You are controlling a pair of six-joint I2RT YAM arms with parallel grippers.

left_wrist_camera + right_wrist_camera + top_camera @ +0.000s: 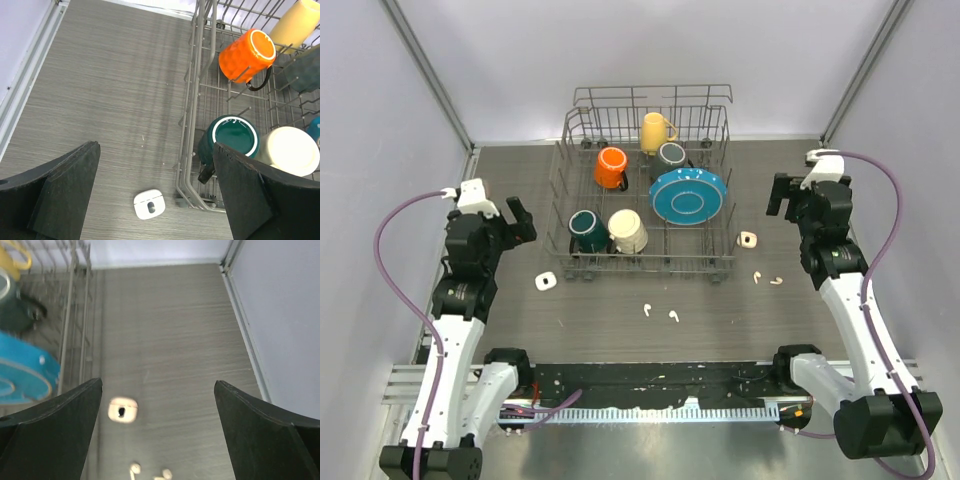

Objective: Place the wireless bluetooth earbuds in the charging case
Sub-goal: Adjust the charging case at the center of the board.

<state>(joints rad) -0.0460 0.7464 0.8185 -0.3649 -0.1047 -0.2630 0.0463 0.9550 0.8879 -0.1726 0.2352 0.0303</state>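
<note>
I have both arms hanging above the worktop (600,330) with nothing in either. The left pincer (155,146) has its jaws spread wide. Its wrist camera looks straight down on the left charging case (149,204), which lies flat just beside the near-left corner of the dish rack (650,262), a dark slot showing on its upper face. The right pincer (157,384) is spread just as wide over the right charging case (122,410), which sits just right of the rack.

The right pair of earbuds (134,469) lies close together on the near side of that case. The middle pair of earbuds (647,310) lies on the worktop in front of the rack, roughly between the arms. All four are out of the cases, so I judge the task not yet begun.

Each arm has its own case in view. I expect the right arm suits the right pair, and the middle pair looks reachable from either side. The buds are tiny and glossy, so I'd expect them to slip or skate away unless the jaws close squarely.
</note>
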